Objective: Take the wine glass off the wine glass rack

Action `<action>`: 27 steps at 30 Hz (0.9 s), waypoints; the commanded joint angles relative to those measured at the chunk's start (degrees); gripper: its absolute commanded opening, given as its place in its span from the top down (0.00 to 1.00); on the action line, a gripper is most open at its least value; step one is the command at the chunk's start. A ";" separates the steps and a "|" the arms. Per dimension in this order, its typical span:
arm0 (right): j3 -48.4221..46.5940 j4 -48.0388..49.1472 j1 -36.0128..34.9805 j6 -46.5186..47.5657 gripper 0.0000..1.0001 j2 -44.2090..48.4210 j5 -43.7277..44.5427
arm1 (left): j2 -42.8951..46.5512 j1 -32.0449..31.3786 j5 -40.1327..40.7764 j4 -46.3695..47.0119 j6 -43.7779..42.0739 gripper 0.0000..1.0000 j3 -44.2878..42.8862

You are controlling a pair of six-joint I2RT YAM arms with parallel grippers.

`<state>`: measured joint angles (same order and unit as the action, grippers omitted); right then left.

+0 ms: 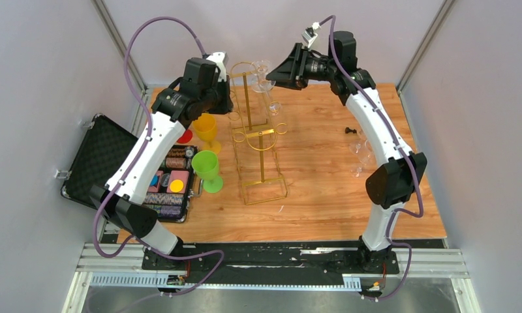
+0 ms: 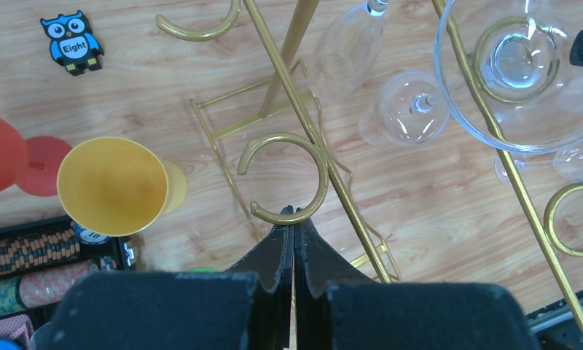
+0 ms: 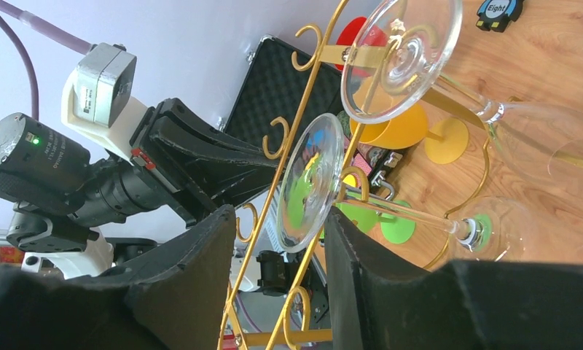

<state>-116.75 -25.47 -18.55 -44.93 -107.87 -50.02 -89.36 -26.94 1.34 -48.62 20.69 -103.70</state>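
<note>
The gold wire wine glass rack stands mid-table, and clear wine glasses hang upside down from its top arms. My right gripper is open at the top of the rack. The round foot of one hanging wine glass sits between its fingers, close to the right finger. That glass's stem runs off to the right toward the bowl. My left gripper is shut, its tips resting against a curled loop arm of the rack; I cannot tell whether the wire is pinched.
Yellow, green and red plastic goblets stand left of the rack. An open black case with poker chips sits further left. More clear glasses lie on the table at right, near a small black object.
</note>
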 commanded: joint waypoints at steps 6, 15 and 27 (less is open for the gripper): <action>-3.65 3.76 -1.28 -1.99 0.56 -1.40 -0.19 | -0.03 -0.06 -0.91 1.06 -1.10 1.00 -2.47; -4.67 3.71 -2.01 -2.38 0.63 -2.72 0.10 | -0.26 -0.09 -0.89 0.84 -1.60 1.00 -2.79; -3.76 3.69 -2.50 -2.95 1.00 -3.40 -1.49 | -0.51 -0.04 -0.65 0.81 -2.12 1.00 -2.73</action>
<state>-118.54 -24.71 -19.73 -46.72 -111.66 -48.56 -89.56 -26.85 1.54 -50.19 19.62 -104.33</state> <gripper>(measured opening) 0.031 0.006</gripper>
